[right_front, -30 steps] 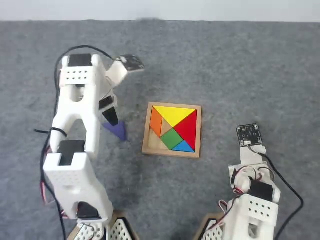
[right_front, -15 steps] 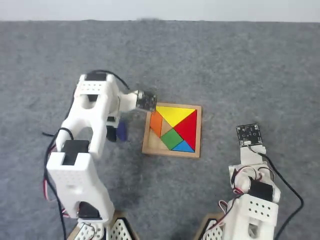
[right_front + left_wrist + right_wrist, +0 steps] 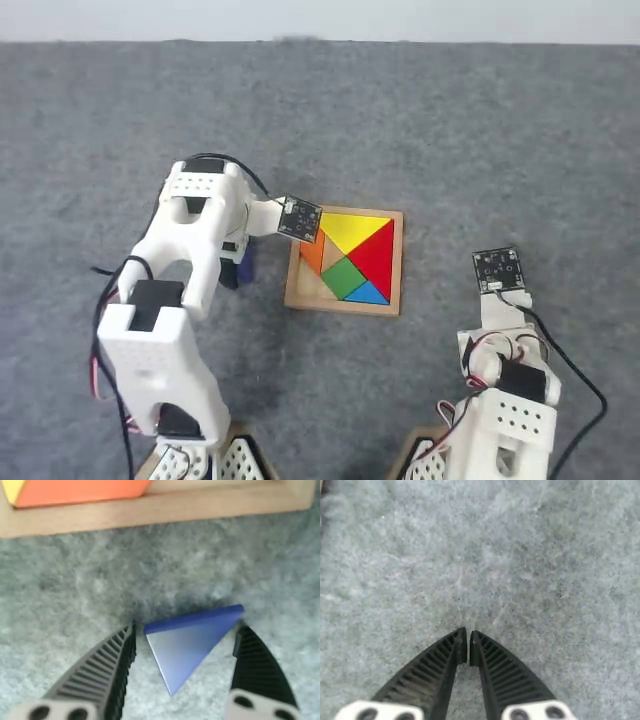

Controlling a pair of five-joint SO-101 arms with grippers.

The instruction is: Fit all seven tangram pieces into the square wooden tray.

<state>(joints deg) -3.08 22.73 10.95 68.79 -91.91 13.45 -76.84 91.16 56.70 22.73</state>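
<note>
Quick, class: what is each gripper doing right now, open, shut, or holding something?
Left gripper: open, straddling the blue triangle, not clamped on it.
Right gripper: shut, holding nothing.

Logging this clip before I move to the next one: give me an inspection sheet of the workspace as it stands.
Surface: grey carpet, flat.
Job's things: square wooden tray holds a yellow piece, red piece, green piece, blue piece and orange piece, with wood-coloured patches beside the orange one. A purple triangle lies on the carpet outside the tray.
Clutter: nothing seen.
Tools: left tool open, fingers either side of the purple triangle. Right tool shut over bare carpet.
Cables: black cable beside the left arm; another black cable by the right arm.
Surroundings: pale strip beyond the carpet's far edge.
</note>
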